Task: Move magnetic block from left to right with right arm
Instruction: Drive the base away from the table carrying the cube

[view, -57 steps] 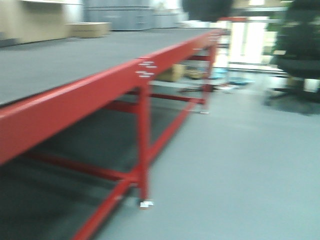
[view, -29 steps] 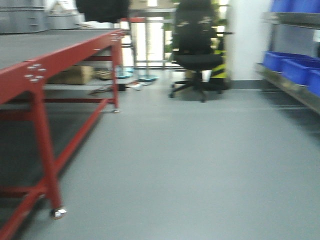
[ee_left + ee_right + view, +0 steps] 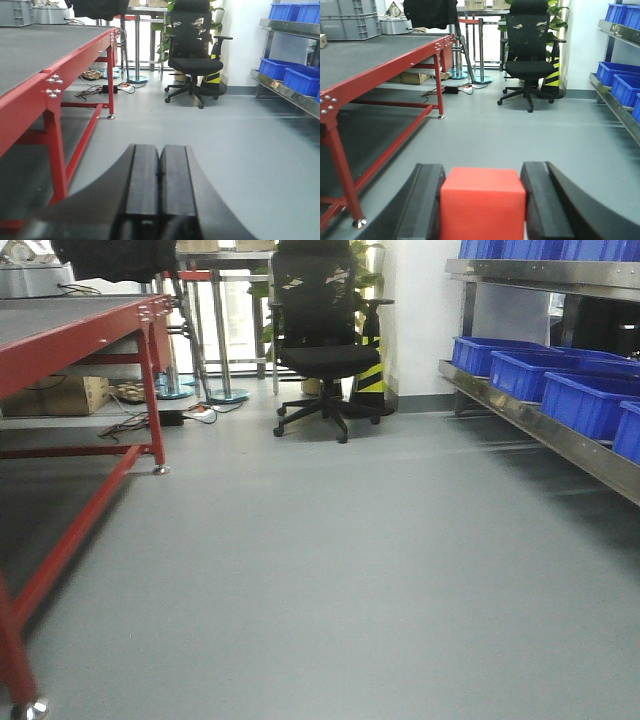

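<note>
Because the right gripper [image 3: 483, 175] clamps the magnetic block [image 3: 482, 207] only by two smooth side faces, with grey floor [image 3: 520, 135] ahead, the cube may slip and fall; the left gripper [image 3: 160, 165] is closed, empty.

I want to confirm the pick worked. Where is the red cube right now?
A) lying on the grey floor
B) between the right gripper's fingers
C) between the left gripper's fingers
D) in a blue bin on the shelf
B: the right wrist view shows the red cube clamped between the black fingers of the right gripper, while the left gripper is shut with nothing in it.
</note>
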Controlling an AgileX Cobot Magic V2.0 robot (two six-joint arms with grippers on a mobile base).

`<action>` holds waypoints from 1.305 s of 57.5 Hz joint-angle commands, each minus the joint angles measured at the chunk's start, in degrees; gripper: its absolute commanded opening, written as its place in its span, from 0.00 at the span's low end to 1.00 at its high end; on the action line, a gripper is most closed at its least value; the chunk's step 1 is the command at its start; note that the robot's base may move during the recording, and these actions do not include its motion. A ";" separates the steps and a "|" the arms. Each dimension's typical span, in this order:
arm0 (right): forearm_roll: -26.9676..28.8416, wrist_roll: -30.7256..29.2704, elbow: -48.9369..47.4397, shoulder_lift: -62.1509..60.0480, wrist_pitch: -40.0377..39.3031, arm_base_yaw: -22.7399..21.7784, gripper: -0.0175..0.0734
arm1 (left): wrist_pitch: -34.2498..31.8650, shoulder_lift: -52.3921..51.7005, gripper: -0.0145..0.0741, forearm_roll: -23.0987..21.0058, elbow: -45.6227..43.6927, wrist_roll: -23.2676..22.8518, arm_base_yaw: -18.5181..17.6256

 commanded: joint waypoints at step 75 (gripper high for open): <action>-0.70 -0.46 -1.49 0.91 -5.42 -0.03 0.41 | -5.23 -0.75 0.02 -0.26 0.37 -0.40 0.06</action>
